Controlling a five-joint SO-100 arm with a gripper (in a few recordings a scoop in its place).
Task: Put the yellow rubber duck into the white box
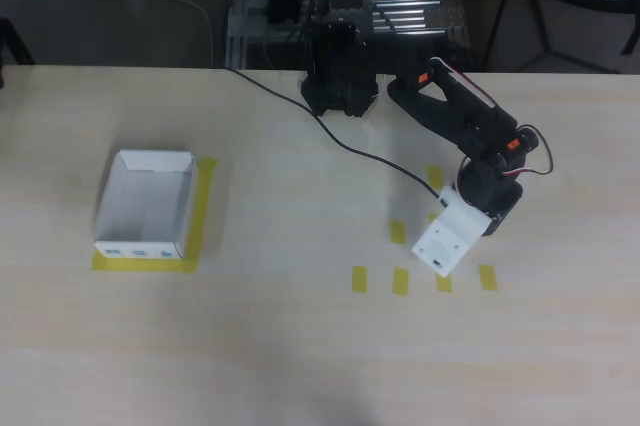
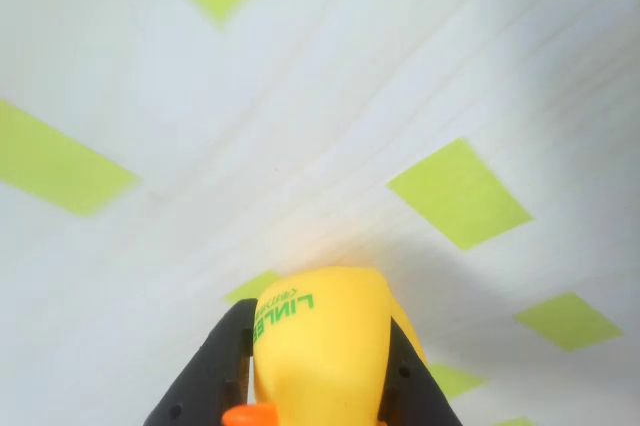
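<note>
Pale wood-grain covers the table [image 1: 300, 346], with a dark floor, cables and a metal frame [image 1: 400, 6] beyond its far edge in the overhead view. On the left of that view the white box [image 1: 145, 204] sits open-topped on a square outlined in yellow tape [image 1: 205, 216], its small blue marks along the near wall. It is well apart from the arm.

On the right of the overhead view the black arm [image 1: 455, 116] reaches from its base [image 1: 340, 71] near the far edge of the table toward a cluster of short yellow tape rectangles [image 1: 400, 281]. A white wrist piece [image 1: 448, 238] at the arm's end covers what lies under it, so the toy cannot be made out from above. A black cable [image 1: 350, 146] runs across the table to the arm's end.

In the wrist view the yellow rubber duck [image 2: 320, 346] sits at the bottom centre, seen from close, with green lettering on its body and an orange bit at the lower edge. The black fingers [image 2: 205, 376] press against it on both sides, one on the left and one on the right, so the gripper [image 2: 315, 386] is clenched around the duck. Behind it lie the light table and several yellow tape rectangles. Whether the duck touches the table or hangs just above it cannot be told.
</note>
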